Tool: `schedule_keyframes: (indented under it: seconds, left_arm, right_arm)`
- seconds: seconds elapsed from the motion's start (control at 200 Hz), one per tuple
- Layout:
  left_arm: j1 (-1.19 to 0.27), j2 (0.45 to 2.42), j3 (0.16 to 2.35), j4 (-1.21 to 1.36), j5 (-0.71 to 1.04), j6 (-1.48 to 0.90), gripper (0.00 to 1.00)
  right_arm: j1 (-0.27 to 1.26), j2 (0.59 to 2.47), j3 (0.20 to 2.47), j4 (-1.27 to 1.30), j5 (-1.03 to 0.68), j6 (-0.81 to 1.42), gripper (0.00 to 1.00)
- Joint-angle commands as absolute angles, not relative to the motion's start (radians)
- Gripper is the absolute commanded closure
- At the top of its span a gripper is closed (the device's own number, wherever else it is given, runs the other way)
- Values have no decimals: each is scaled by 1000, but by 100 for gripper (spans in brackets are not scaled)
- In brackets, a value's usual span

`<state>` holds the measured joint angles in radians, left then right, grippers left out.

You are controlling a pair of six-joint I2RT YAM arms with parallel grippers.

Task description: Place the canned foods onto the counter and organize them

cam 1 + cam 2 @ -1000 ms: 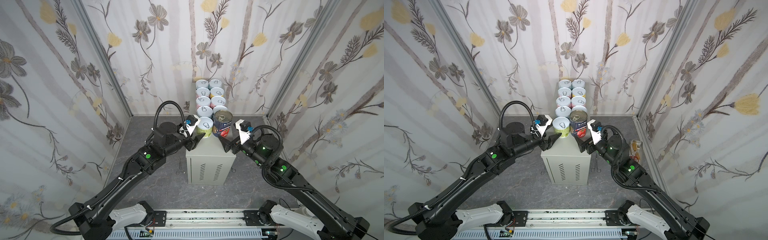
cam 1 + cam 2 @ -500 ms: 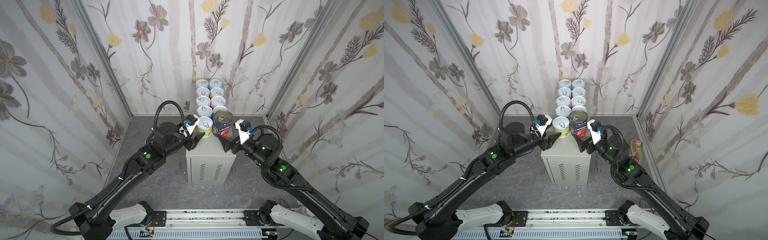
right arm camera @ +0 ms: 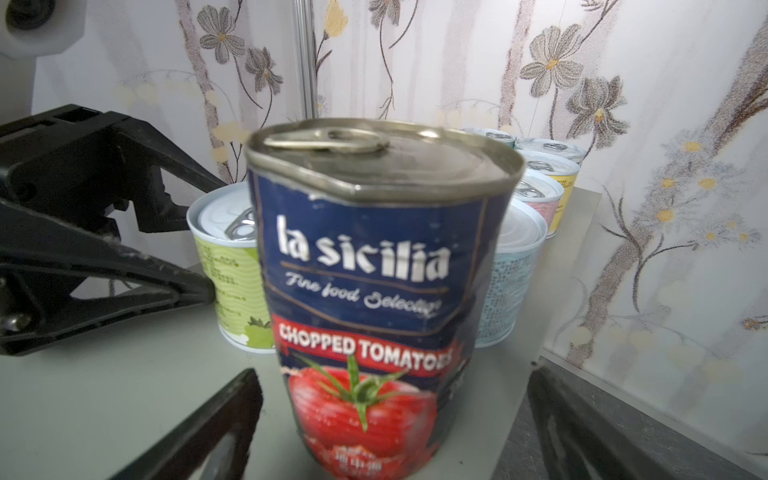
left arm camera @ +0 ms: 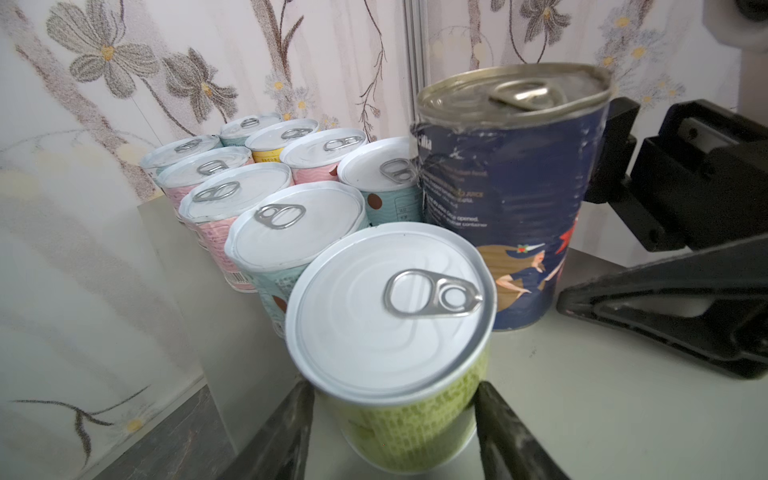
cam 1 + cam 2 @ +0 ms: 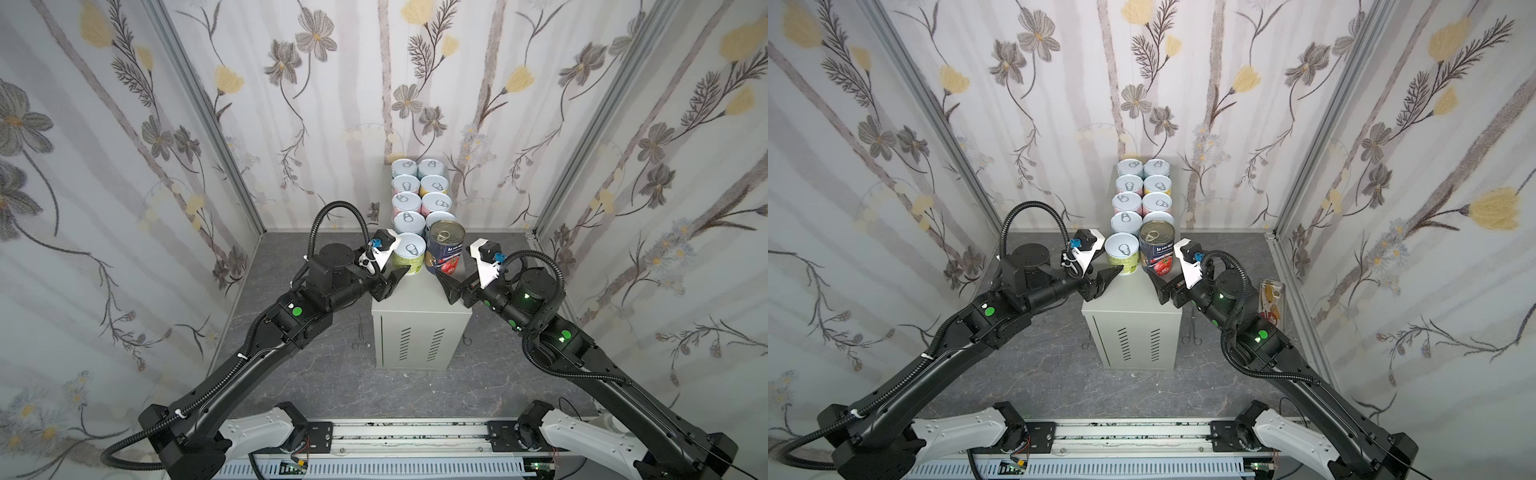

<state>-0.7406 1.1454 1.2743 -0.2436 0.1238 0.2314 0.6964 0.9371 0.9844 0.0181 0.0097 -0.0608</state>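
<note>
Light-grey metal cabinet [image 5: 419, 332] is being used as the stand, and its flat tabletop [image 5: 417, 293] is being filled by all ten cans that can be counted in both top views. Eight pastel short cans [image 5: 419, 193] are being kept in two neat rows running back toward the wall. At the front of the left row, the green can [image 4: 395, 332] is being clasped low on its label by the left claw [image 4: 392, 415]. Its fingers are being pressed against both sides of the can, which is being rested upright on the tabletop. Just beside it, touching or nearly so, the taller tomato can [image 3: 374, 270] is being stood at the front of the right row. It is being flanked, not gripped, by the right claw [image 5: 448, 289], whose jaws are being held wide with clear gaps on either side. No can is being shown on the floor. The placing is therefore being judged as practically finished. What is being left is the letting go of the green can, perhaps a small squaring of the front pair, and the backing away of both arms without the rows being knocked.
</note>
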Motion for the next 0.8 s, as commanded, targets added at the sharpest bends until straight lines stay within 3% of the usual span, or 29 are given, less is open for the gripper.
schedule_keyframes:
  seconds: [0.0, 0.794]
  left_arm:
    - [-738, 1148, 1285, -215, 126, 232, 39]
    - [-738, 1169, 1287, -212, 146, 232, 39]
  right_arm:
    - [696, 940, 979, 11, 12, -77, 0]
    - [697, 943, 970, 11, 12, -84, 0]
